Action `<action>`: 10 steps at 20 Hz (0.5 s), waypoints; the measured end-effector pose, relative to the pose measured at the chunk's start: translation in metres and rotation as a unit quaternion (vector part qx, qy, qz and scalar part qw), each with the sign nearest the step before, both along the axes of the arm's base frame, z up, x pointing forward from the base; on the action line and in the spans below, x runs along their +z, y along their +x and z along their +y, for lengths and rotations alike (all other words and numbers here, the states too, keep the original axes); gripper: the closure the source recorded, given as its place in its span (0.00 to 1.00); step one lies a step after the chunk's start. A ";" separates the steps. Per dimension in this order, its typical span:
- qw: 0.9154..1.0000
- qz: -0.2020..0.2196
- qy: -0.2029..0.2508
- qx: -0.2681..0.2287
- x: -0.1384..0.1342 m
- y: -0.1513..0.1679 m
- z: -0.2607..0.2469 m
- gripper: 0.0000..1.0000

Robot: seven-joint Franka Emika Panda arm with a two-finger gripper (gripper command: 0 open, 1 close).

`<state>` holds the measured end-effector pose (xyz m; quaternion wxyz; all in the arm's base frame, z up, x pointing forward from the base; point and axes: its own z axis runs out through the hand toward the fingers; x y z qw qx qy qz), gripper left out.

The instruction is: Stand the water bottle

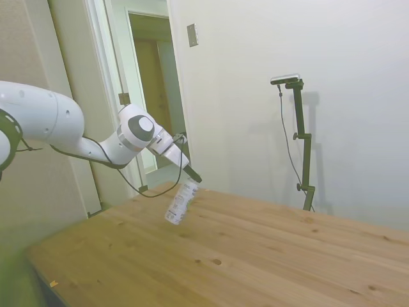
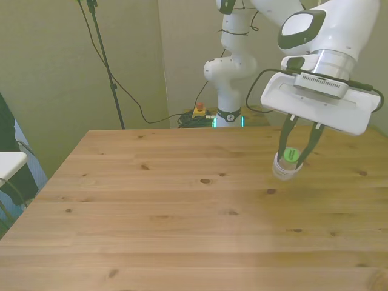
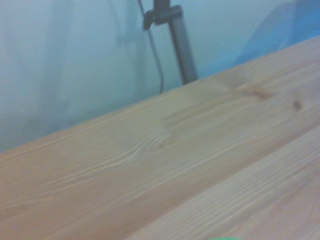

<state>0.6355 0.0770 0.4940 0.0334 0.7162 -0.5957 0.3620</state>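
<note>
The water bottle (image 1: 178,203) is a small clear plastic bottle with a white label. It hangs tilted above the wooden table (image 1: 268,256), base down and near the wood. In the front view its green cap (image 2: 291,154) sits between the dark fingers (image 2: 283,139), with the bottle body (image 2: 284,170) showing just below. My gripper (image 2: 296,153) is shut on the bottle at its cap end, held well above the table near the front view's right. From the side, the gripper (image 1: 193,176) grips the bottle's top. The wrist view shows blurred table boards (image 3: 200,150) and a dark stand pole against the pale wall.
A doorway (image 1: 150,83) and a plain wall lie behind the table in the side view. A red-topped button box (image 2: 198,111) and cables sit on a wooden surface by the robot base. Something white (image 2: 9,162) pokes in at the front view's left edge.
</note>
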 end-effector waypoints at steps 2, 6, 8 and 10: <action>1.000 0.007 -0.010 0.010 -0.011 -0.036 0.006 1.00; 1.000 0.004 -0.009 0.024 -0.018 -0.040 0.003 1.00; 0.999 -0.019 -0.030 0.029 -0.014 -0.038 -0.002 1.00; 0.996 -0.059 -0.062 0.019 -0.010 -0.037 -0.009 1.00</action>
